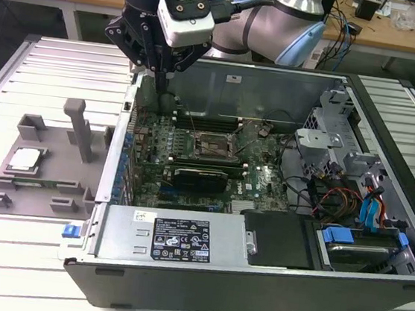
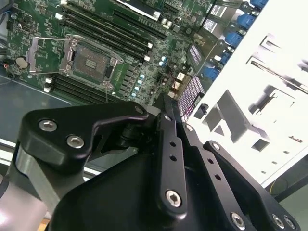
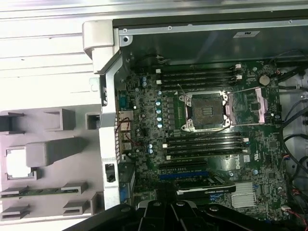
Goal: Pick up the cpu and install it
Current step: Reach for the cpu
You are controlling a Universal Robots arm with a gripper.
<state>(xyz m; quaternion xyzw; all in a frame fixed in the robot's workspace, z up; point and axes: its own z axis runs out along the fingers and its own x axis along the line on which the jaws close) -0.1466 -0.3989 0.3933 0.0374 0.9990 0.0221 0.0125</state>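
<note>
End effector (image 1: 160,82), clenched on nothing, hangs above the computer case (image 1: 268,282); the cpu (image 1: 25,159) lies well apart toward the exterior view's left (flat in its grey fixture tray (image 1: 55,159)).

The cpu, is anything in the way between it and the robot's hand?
Yes. The tall grey upright block and the case's side wall stand between the cpu and the hand, which hangs higher up.
</note>
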